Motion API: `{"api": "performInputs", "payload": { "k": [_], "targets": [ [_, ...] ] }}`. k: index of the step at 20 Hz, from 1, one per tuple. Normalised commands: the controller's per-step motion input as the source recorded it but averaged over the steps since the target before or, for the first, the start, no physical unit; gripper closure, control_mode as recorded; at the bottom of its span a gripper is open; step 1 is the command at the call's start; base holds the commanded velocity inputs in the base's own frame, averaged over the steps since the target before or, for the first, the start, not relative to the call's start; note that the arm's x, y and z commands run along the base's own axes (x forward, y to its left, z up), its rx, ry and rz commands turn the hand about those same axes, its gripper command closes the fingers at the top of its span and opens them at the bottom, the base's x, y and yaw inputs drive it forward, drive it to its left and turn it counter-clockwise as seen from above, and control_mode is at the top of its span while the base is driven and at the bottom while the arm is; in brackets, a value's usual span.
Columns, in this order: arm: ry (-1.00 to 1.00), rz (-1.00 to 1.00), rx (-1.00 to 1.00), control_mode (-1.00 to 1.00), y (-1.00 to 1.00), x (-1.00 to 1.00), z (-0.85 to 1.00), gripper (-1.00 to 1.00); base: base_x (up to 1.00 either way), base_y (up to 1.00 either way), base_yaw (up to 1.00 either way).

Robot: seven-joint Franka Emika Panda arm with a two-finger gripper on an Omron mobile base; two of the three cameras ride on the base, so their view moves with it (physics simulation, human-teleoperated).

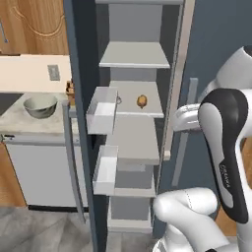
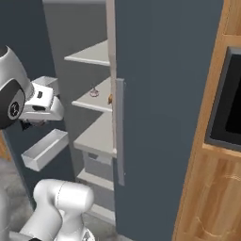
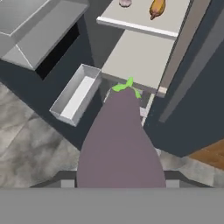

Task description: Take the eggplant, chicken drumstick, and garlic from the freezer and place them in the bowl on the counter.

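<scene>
the eggplant (image 3: 120, 140) was held in the tool (image 3: 120, 186), its purple body rising between the fingers and its green stem pointing toward the freezer (image 1: 81, 59) shelves. the first of the three items was therefore judged to be in transport. the chicken drumstick (image 1: 142, 101) was seen lying on a middle shelf, with a small pale thing, probably the garlic (image 2: 94, 92), near it on the same shelf. the bowl (image 1: 40, 106) was standing on the desk (image 1: 15, 120) to the left, beyond the open door. the next move was judged to need a wide swing to the left, past the door bins (image 1: 102, 110), before the eggplant could be released over the bowl.
</scene>
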Motion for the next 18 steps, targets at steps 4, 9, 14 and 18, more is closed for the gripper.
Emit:
{"api": "performInputs", "payload": {
  "k": [4,9,14,18],
  "targets": [
    [0.00,0.00,0.00,1.00,0.00,0.00,0.00,1.00,-0.21,-0.04,0.77],
    [0.00,0.00,0.00,1.00,0.00,0.00,0.00,1.00,-0.21,0.03,1.00],
    [0.00,0.00,0.00,1.00,0.00,0.00,0.00,1.00,-0.14,0.22,0.99],
    [0.00,0.00,0.00,1.00,0.00,0.00,0.00,1.00,0.03,0.40,0.86]
  ]
}}
